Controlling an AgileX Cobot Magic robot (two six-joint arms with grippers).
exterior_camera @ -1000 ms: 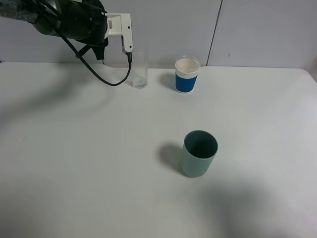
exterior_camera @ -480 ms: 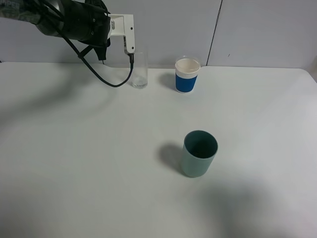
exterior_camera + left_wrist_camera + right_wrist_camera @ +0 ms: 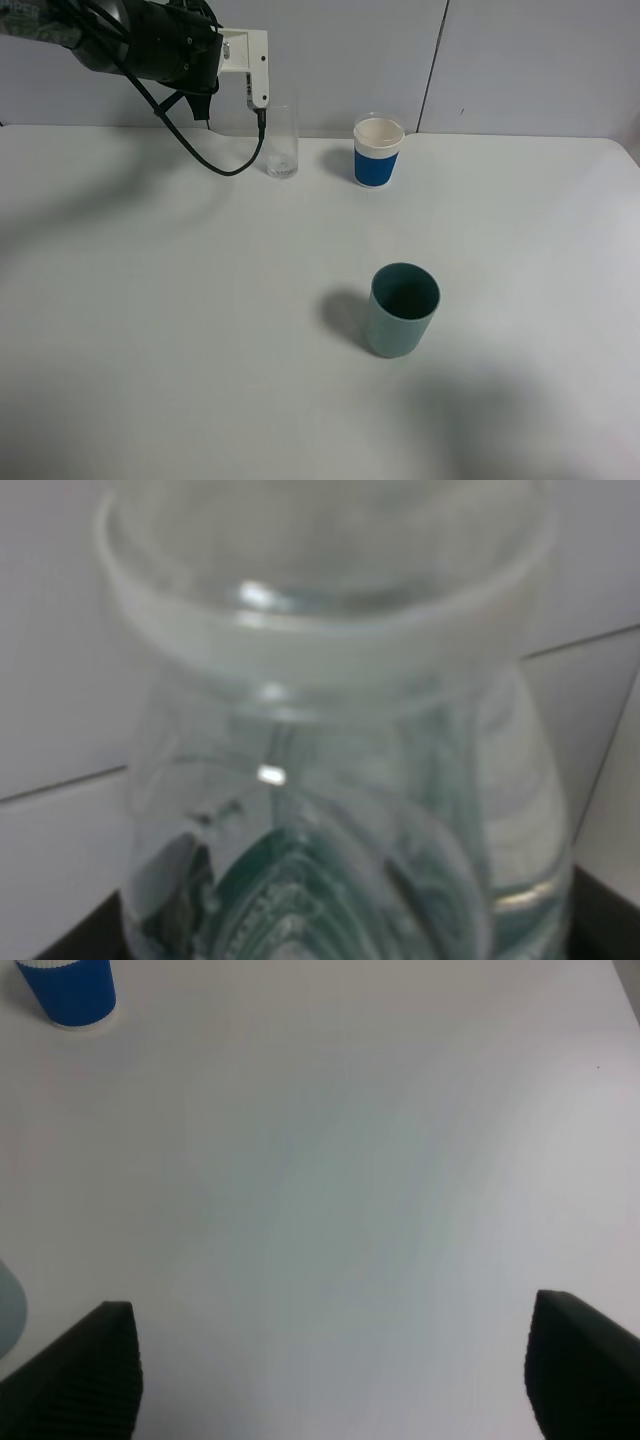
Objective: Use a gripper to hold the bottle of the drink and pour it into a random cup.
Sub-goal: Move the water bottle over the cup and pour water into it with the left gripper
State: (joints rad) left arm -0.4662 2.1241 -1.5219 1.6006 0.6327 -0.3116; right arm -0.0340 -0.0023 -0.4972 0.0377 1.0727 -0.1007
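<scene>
My left gripper [image 3: 257, 75] has slid a touch back to the left since half a second ago, and it now hangs almost where it was a second ago. The cups have not moved.

That gripper is clamped on the bottle [image 3: 340, 780]. In my left wrist view the bottle fills the frame, close and blurred. I can make out its clear neck ring and the green label showing through the body, with pale wall panels behind. In the high view I cannot make out the bottle at all. My white wrist camera mount shows, pointing downward off the end of the black arm, and a black cable [image 3: 215, 160] loops beneath it.

The tip of that mount sits just beside the left rim of the glass [image 3: 282, 140]. I cannot tell whether they touch. The glass stands upright at the far edge of the table [image 3: 150, 330], close to the wall.

The paper cup [image 3: 379, 150] stands upright to the right of the glass, apart from it. The green cup [image 3: 402, 310] stands upright well nearer the camera, by itself.

My right gripper [image 3: 330, 1375] is out of the high view. Its own camera shows its two dark fingers [image 3: 80, 1370] spread wide apart over bare table, holding nothing. The paper cup sits far off in one corner of that view
</scene>
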